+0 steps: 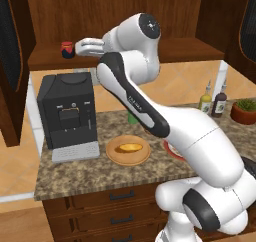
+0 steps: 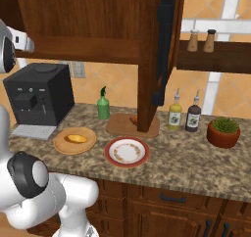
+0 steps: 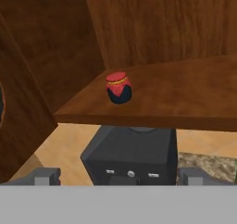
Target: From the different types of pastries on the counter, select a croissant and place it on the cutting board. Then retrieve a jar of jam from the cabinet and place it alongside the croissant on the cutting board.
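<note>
Up at the cabinet (image 1: 120,16) shelf, gripper (image 1: 80,47) hovered just beside the jar of jam (image 1: 67,49), fingers spread apart, holding nothing. Down on the cutting board (image 2: 120,126), croissant (image 2: 133,119) partly hidden.

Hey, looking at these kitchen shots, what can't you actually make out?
- Croissant on the cutting board: right base view, mostly hidden behind the cabinet door.
- Cutting board: left base view, covered by the arm.
- Tool: hand view, grey body cut by the bottom edge.
- Jar of jam: label too small.
</note>
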